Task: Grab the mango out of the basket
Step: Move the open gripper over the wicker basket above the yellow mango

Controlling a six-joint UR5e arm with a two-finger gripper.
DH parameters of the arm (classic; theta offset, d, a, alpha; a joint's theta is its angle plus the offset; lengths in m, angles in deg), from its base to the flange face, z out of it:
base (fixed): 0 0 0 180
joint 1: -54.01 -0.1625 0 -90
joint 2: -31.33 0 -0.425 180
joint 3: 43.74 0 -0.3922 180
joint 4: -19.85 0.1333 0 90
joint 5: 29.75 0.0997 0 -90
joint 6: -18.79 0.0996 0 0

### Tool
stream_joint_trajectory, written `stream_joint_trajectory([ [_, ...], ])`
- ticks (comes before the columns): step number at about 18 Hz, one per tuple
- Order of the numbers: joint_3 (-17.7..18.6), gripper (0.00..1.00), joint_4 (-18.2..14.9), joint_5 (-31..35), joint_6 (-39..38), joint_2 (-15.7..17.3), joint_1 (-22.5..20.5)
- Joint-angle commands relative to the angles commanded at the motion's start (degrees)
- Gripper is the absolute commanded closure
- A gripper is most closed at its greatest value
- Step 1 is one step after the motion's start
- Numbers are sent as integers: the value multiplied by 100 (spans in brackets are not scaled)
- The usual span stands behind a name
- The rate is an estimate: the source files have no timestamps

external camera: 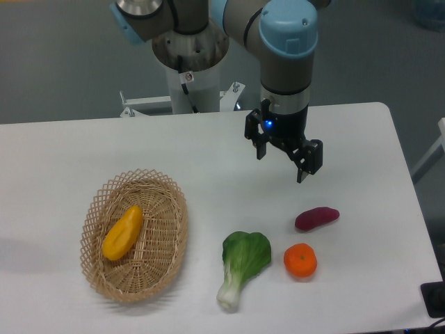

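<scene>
The mango (123,232) lies inside the basket (174,240) at the left front of the table (69,160), well apart from the end effector (283,157), which hangs above the table's right-centre with nothing in it. Its two dark fingers stand apart, one at the left near the wrist's blue light, the other lower at the right. The mango sits to the left of the end effector and nearer the table's front edge, tilted with its upper end pointing right.

The mango is smooth, yellow-orange and oblong with tapered ends. The basket is an oval of light tan wicker, shallow, with an open lattice rim. On the bare white table to the right lie a leafy green vegetable (242,265) with a pale stalk, a round orange tangerine (300,260) with a slightly dimpled skin, and a smooth purple sweet potato (316,218), which is below the end effector in the picture.
</scene>
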Motion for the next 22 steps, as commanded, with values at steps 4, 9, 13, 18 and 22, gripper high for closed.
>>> stream_joint_trajectory([
  [4,35,0,35,9,0,0,9],
  [9,79,0,44,9,-88,79,79],
  [13,333,0,236,-149,-358,140,123],
  [18,773,0,1002,-273,-1597,97,597],
  [22,774,0,993,-281,-2424,-131,1203],
])
